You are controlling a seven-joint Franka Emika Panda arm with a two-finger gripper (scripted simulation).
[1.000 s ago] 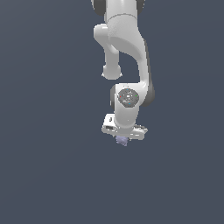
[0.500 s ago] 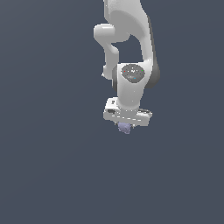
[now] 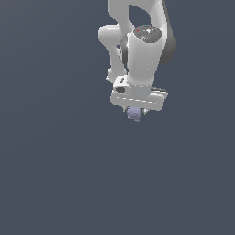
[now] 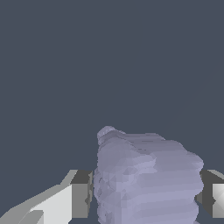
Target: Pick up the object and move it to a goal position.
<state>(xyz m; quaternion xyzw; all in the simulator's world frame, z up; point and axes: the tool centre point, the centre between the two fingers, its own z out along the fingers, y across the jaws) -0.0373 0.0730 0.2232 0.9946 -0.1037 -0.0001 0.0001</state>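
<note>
The claw is clamped on the lumpy object, so carry it smoothly toward the goal without loosening.

The tool hangs over a plain dark blue-grey ground with open room on every side in the exterior view. Between its fingers sits the lavender object, filling the gap from pad to pad. In the wrist view, only bare ground lies beyond the object.
</note>
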